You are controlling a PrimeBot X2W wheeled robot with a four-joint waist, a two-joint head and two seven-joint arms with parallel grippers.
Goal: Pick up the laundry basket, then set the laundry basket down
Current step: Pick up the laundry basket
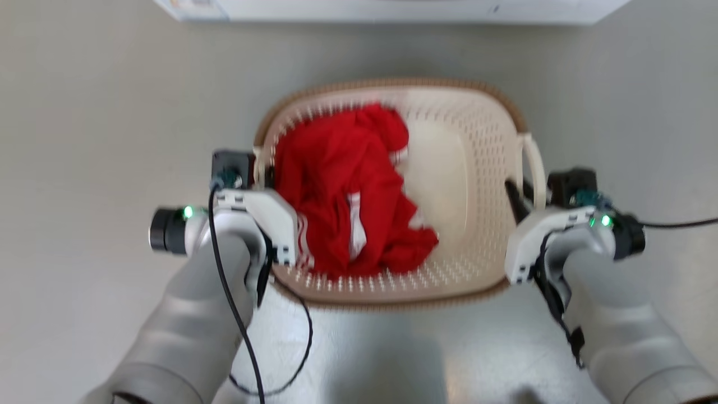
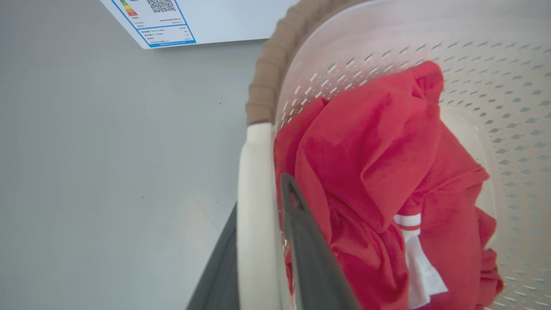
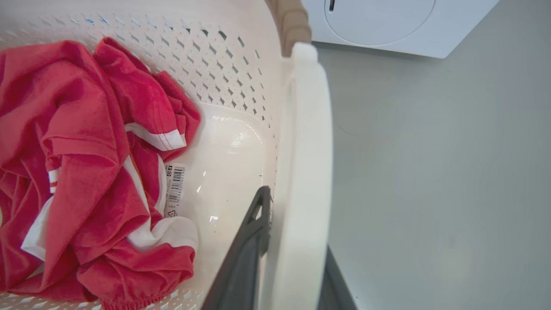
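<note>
We find the basket point(image 1: 477, 146), holding a red garment point(image 1: 342, 185), over a smooth pale grey floor point(image 1: 84, 140) near a white washer point(image 1: 392, 8); whether it rests on that floor we cannot tell. The left gripper point(image 2: 262, 193) and right gripper point(image 3: 297, 219) each clamp one of its white handles point(image 1: 535, 163), jaws narrow, straddling the loop.

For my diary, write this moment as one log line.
left gripper: shut on left handle | right gripper: shut on right handle | laundry basket: holds red-and-white garment
</note>
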